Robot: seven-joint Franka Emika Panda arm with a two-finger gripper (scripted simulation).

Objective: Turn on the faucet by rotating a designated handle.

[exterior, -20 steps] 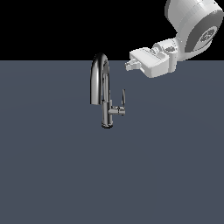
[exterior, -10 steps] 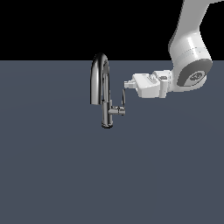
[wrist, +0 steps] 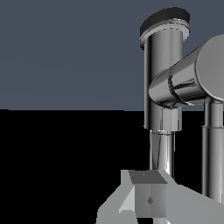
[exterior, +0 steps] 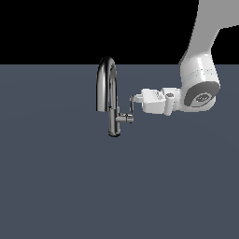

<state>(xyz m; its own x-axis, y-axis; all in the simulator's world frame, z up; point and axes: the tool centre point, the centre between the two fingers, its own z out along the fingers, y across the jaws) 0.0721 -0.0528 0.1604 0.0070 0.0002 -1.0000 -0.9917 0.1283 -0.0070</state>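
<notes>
The chrome faucet (exterior: 112, 112) stands on the grey floor, with its arched spout (exterior: 106, 65) on the exterior view's left side of the post. A short stub (exterior: 123, 119) branches off toward the exterior view's right and carries the thin upright handle (exterior: 131, 108). My gripper (exterior: 136, 98) lies level and points at the blade's upper end, fingertips together and right against it or a hair off. In the wrist view the post (wrist: 162, 83), the stub (wrist: 186, 81) and the handle (wrist: 214, 153) loom close beyond my shut fingertips (wrist: 148, 194).
The white arm (exterior: 200, 84) comes down from the exterior view's upper right. The grey floor (exterior: 70, 186) stretches around the faucet, under a black backdrop.
My gripper has dropped and travelled toward the exterior view's left, from well off the faucet to the handle's upper end. The handle shows no visible turn.
</notes>
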